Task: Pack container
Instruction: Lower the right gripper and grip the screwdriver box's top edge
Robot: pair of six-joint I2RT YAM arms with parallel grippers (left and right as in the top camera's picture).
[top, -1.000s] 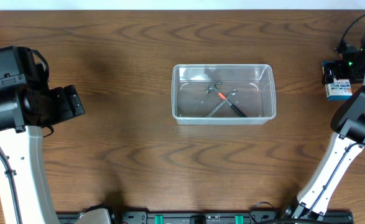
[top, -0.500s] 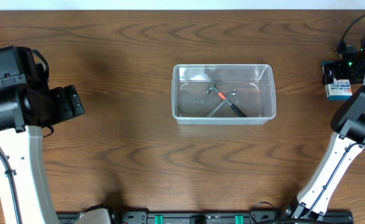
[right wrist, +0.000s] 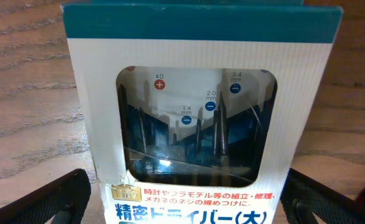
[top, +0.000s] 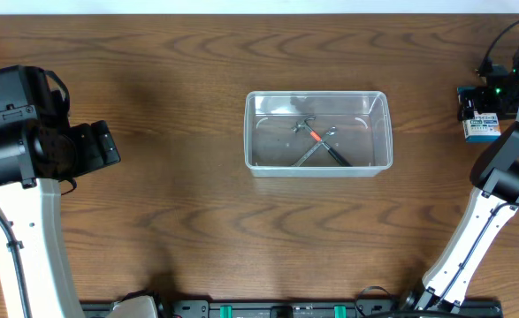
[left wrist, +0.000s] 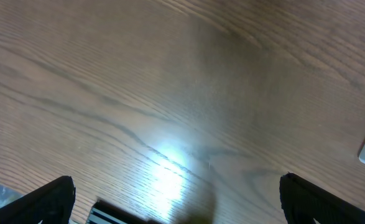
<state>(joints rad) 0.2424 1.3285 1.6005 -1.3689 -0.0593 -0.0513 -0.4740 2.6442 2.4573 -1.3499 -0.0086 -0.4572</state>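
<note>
The right gripper (right wrist: 188, 198) has its jaws set one to each side of a screwdriver box (right wrist: 201, 81). The dark fingertips (right wrist: 70, 196) show at the lower corners of the wrist view, right against the box's edges. Whether they press on the box or only flank it, I cannot tell. The box is white card with a teal band across the top and a clear window. Behind the window several slim precision drivers stand side by side under small red and blue size marks. Japanese print runs along the lower part of the box. Wood grain shows past the box on either side. From overhead, this gripper and the box sit at the far right edge of the bench (top: 179, 212), well apart from the container (top: 250, 132).

The left gripper (left wrist: 176, 199) has its jaws spread wide, with nothing between them but bare wood and a bright patch of glare. A pale corner of the container shows at the right edge of that wrist view. From overhead, the left arm sits at the left edge of the bench, also well apart from the container.

The container is clear plastic and rectangular, and it stands in the middle of the bench. Two slim metal tools (top: 319, 144) lie crossed on its floor, one with an orange-red stretch.
</note>
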